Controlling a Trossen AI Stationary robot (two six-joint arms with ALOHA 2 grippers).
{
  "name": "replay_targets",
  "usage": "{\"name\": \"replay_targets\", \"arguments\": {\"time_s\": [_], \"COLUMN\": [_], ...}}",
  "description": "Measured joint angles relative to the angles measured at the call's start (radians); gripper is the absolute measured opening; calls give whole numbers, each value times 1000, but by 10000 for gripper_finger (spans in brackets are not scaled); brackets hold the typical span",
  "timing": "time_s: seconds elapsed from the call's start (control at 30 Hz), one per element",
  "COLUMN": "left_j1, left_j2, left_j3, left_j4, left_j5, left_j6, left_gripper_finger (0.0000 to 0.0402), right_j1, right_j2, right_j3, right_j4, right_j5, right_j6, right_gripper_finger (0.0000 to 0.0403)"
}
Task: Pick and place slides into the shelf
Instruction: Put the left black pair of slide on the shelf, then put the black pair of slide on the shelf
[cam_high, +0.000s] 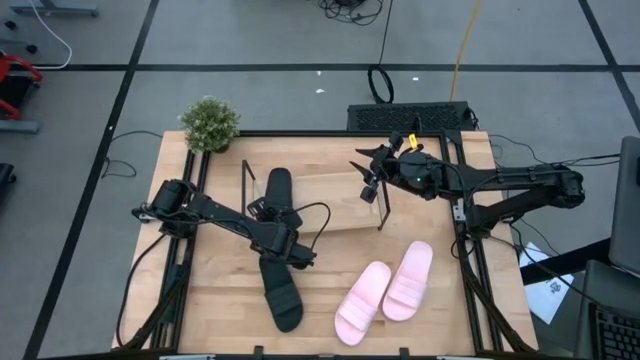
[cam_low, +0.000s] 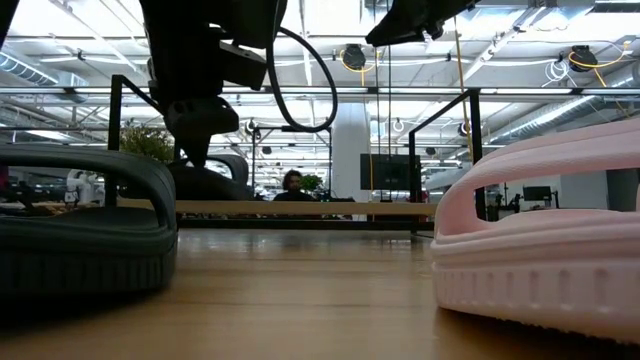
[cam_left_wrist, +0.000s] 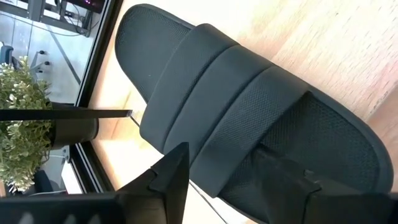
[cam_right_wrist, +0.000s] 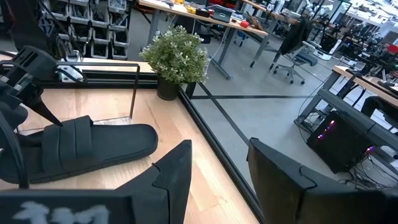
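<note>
One black slide (cam_high: 278, 192) lies sole down at the left end of the shelf (cam_high: 330, 205), a wire rack with a wooden base. My left gripper (cam_left_wrist: 221, 152) is open and tilts down over this slide's near half, with the strap (cam_left_wrist: 224, 93) just ahead of its fingers. The other black slide (cam_high: 281, 295) lies on the table nearer the front edge. Two pink slides (cam_high: 362, 303) (cam_high: 408, 281) lie side by side at the front right. My right gripper (cam_right_wrist: 219, 149) is open, with nothing between its fingers, in the air above the shelf's right end. My left gripper comes at the black slide slanting down from the near side. One finger (cam_left_wrist: 171, 177) stands at the slide's outer edge and the other (cam_left_wrist: 286, 177) over the footbed behind the strap. I cannot tell whether either finger touches the slide.
A potted plant (cam_high: 210, 122) stands at the table's far left corner, beside the shelf's left wire frame (cam_high: 246, 180). The shelf's base to the right of the black slide is bare wood. Dark rails run along the table's left and right edges.
</note>
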Motion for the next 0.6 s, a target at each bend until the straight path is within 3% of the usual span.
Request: {"name": "replay_targets", "arguments": {"time_s": [0.6], "left_j1": [-1], "left_j2": [0], "left_j3": [50], "left_j4": [-1], "left_j5": [5], "left_j6": [50], "left_gripper_finger": [237], "right_j1": [0], "right_j2": [0], "right_j3": [0], "right_j4": [0], "right_j5": [-1], "right_j6": [22], "right_gripper_finger": [183]}}
